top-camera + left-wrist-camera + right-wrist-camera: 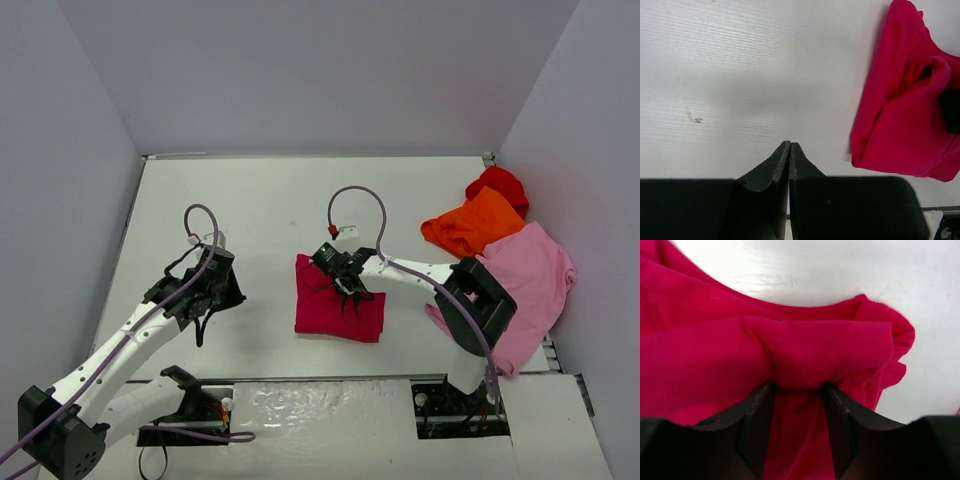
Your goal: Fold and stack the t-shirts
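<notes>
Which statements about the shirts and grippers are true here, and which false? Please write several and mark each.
1. The left gripper is shut and holds nothing. True.
2. The raspberry-red t-shirt lies fully spread out. False: it is folded into a compact bundle.
3. The orange t-shirt lies on the left side of the table. False: it lies at the right, beside the pale pink t-shirt.
4. Raspberry-red cloth sits between the fingers of the right gripper. True.

A white table (260, 200), boxed in by 3 plain grey walls (320, 70), spreads beneath the left gripper (790, 146). A small dark scuff (693, 118) marks the surface ahead and left of its tips, while a crinkled glossy sheet (320, 405) lies behind it at the near edge.
</notes>
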Motion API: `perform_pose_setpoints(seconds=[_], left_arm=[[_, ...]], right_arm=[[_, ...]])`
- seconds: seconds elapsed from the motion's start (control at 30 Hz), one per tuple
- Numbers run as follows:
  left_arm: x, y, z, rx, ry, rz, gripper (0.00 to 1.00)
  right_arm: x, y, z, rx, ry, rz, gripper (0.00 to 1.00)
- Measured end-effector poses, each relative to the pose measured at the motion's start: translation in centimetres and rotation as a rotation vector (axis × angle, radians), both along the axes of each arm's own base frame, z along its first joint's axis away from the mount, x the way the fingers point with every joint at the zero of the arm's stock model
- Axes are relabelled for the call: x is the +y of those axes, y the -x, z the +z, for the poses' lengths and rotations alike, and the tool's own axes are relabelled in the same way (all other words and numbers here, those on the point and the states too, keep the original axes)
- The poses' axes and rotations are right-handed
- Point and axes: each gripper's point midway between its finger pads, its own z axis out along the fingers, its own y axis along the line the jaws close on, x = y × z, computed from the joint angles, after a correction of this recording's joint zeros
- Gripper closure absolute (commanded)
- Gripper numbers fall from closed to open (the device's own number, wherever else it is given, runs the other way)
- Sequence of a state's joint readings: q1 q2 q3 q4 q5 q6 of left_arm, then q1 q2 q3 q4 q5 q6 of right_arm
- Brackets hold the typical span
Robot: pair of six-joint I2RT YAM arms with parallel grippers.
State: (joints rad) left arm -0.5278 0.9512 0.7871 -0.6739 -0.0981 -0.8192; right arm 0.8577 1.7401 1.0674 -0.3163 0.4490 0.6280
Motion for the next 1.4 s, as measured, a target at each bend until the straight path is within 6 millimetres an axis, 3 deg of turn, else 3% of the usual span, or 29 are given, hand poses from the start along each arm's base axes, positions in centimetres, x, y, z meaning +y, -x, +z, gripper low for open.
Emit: perform_pose_setpoints(seconds=[0.13, 0.3, 0.33, 0.47, 0.53, 0.6, 0.67, 0.73, 0.93, 1.07, 1.17, 1.4], left_arm=[[0.0, 0.0, 0.0, -0.001, 0.001, 0.0, 1.0], [0.1, 0.1, 0.5, -0.023, 0.01, 0.003, 1.0], [0.2, 0.1, 0.7, -0.03, 0.013, 0.003, 1.0], [0.1, 0.2, 0.9, -0.046, 0.031, 0.001, 1.0], [-0.5, -0.1, 1.0, -0.053, 0.056, -0.011, 1.0], [-1.4, -0.5, 1.0, -0.056, 0.086, -0.025, 1.0], [-2.5, -1.1, 0.8, -0.046, 0.116, -0.045, 1.0], [-3.5, -1.6, 0.1, -0.021, 0.137, -0.061, 1.0], [-6.8, -2.8, -2.5, 0.059, 0.185, -0.126, 1.0], [-9.3, -3.4, -3.1, 0.089, 0.205, -0.178, 1.0], [-11.9, -4.6, -1.3, 0.047, 0.248, -0.224, 1.0], [-19.8, -7.7, 6.1, -0.115, 0.441, -0.379, 1.0]], right_arm=[[-0.5, 0.1, -0.6, 0.001, 0.023, -0.025, 0.42], [-0.5, -0.7, 2.8, -0.097, -0.024, -0.055, 0.43], [-0.5, -0.9, 3.9, -0.121, -0.043, -0.061, 0.47], [0.4, -1.9, 9.8, -0.231, -0.157, -0.06, 1.0], [1.2, -2.2, 12.1, -0.261, -0.221, -0.046, 1.0], [2.0, -2.1, 12.8, -0.252, -0.267, -0.017, 1.0], [2.9, -1.4, 11.8, -0.198, -0.298, 0.017, 1.0], [3.2, -0.1, 9.4, -0.122, -0.303, 0.042, 1.0], [2.0, 4.3, 2.1, 0.087, -0.243, 0.065, 1.0], [2.1, 4.9, -0.8, 0.143, -0.222, 0.068, 1.0], [3.0, 4.6, -2.1, 0.148, -0.238, 0.075, 1.0], [5.8, 3.3, -2.9, 0.079, -0.394, 0.079, 1.0]])
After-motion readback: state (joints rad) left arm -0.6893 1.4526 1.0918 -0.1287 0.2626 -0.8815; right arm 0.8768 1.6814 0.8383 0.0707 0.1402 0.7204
